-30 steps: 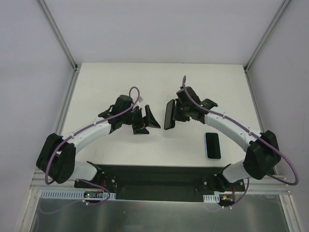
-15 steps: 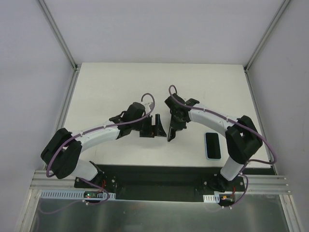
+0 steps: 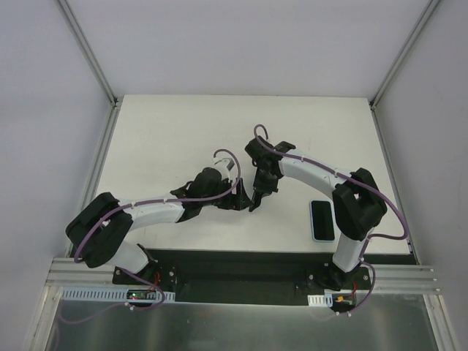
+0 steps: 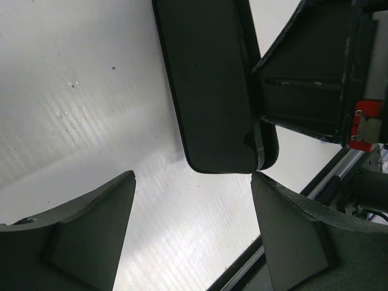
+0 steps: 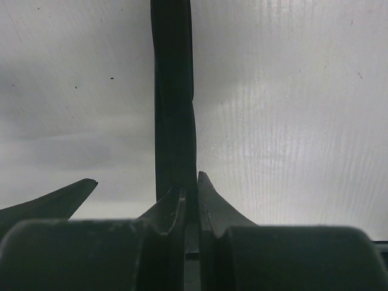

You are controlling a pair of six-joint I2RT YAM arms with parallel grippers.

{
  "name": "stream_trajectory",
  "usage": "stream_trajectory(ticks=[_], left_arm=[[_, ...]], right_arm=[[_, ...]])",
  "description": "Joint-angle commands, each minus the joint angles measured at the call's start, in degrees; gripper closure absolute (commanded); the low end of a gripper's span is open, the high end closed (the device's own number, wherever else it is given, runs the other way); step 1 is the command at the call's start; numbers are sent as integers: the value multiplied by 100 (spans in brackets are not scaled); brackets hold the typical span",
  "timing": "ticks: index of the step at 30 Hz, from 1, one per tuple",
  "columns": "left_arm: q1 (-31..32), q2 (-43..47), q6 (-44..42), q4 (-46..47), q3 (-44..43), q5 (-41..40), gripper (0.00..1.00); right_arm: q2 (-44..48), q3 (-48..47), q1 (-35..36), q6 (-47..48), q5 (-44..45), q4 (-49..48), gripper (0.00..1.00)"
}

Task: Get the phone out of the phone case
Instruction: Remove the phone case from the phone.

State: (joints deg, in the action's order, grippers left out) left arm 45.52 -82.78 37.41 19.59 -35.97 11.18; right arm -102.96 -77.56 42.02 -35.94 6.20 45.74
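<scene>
**Right jaws clamped a black slab; bare phone lay aside**

The left gripper [image 4: 193, 182] had its jaws spread wide, with the rounded end of a thin black slab [image 4: 209, 85] just beyond their gap. The right gripper [image 5: 189, 182] pinched that slab edge-on above the desk [image 3: 168, 131]. Far right, the pale blue phone lay flat, out of its case, near the right arm's base.

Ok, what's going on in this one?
The right gripper is shut on what looks like the phone case, a thin black slab, holding it on edge over the table. The left gripper is open, its spread fingers right up at the case's free end, not gripping it. The pale blue phone lies flat on the table off to the right.
</scene>
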Motion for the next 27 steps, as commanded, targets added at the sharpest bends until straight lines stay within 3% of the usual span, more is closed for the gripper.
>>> stream_trajectory(ticks=[1,9,22,27], left_arm=[[177,157,-322,861,72,-599,24],[326,-27,-585,844,-77,-669,25],[598,-554,-936,669,-464,-1318,34],[897,-695,-1200,388,-596,-2233,53]], right_arm=[[-31,-110,-10,-194,-347,392,99],[-40,-119,-36,-220,-400,384,99],[-5,-84,-36,-220,-444,392,99],[74,-84,-36,-211,-496,384,98]])
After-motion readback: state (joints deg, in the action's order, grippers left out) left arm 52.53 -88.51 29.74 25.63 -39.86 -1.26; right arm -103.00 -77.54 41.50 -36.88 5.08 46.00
